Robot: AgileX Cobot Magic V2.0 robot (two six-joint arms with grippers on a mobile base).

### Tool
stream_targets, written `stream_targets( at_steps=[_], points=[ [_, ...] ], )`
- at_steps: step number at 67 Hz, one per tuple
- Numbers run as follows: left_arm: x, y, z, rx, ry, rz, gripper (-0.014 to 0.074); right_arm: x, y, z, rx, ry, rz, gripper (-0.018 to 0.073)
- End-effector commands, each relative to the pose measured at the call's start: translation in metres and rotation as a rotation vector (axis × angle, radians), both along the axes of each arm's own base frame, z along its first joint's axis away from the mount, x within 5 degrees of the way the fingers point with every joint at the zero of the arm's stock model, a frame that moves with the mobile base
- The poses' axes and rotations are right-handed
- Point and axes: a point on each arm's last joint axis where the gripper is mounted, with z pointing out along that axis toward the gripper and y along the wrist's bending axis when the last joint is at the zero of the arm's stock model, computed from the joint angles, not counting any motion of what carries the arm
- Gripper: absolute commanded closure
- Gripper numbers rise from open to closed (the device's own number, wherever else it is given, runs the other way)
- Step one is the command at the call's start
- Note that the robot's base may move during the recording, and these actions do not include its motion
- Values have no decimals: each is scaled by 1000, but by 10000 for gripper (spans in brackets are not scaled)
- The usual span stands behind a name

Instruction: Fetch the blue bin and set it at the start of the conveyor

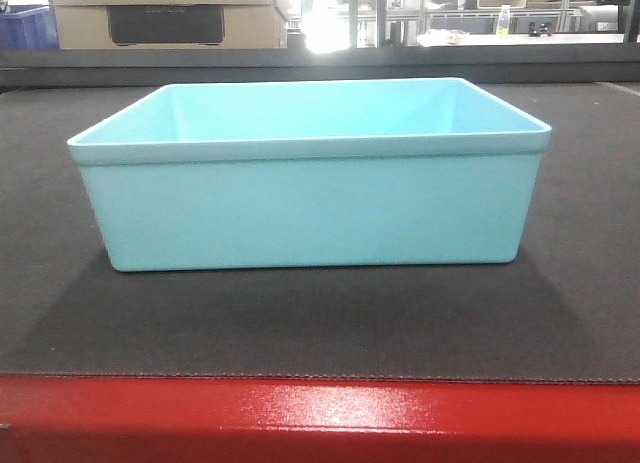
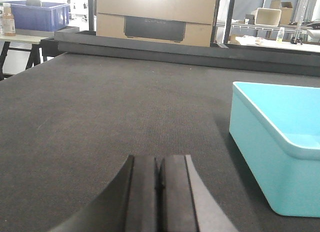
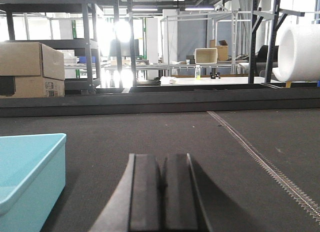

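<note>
Currently I see the bin (image 1: 310, 173) standing upright on the belt (image 1: 300, 323), open side up, with nothing visible inside it. Neither pincer grips it. In the left wrist view the left pincer (image 2: 159, 192) has its two pads pressed flat together, jaws closed on nothing, low over the belt; the bin (image 2: 272, 142) lies ahead of it and to its right, apart from it. In the right wrist view the right pincer (image 3: 161, 192) is likewise closed on nothing, and the bin (image 3: 30, 172) lies to its left, apart from it. The bin thus sits between the two pincers.

In the front view the bin presents a long wall to the camera, so its long axis runs left to right, parallel to the red edge (image 1: 320, 418). Its near wall stands back from that edge, with a strip of bare belt between them.

The belt is dark grey and woven. In the right wrist view a stitched seam (image 3: 260, 159) crosses it, to the right of the bin. Beyond the bin's far side I see cardboard boxes (image 1: 165, 13), a dark blue crate (image 2: 37, 15), metal racks (image 3: 90, 46) and a white roll (image 3: 300, 51).
</note>
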Motion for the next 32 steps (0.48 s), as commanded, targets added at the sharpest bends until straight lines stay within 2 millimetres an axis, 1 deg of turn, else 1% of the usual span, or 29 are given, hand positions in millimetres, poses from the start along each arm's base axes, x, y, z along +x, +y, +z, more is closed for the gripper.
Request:
stream_targets(
  at_steps=[1,32],
  points=[
    [-1,0,3,0,-25,4,707,-1,0,4,-17,-32,-11,721],
    [-1,0,3,0,-25,4,707,-1,0,4,-17,-32,-11,721]
  ],
)
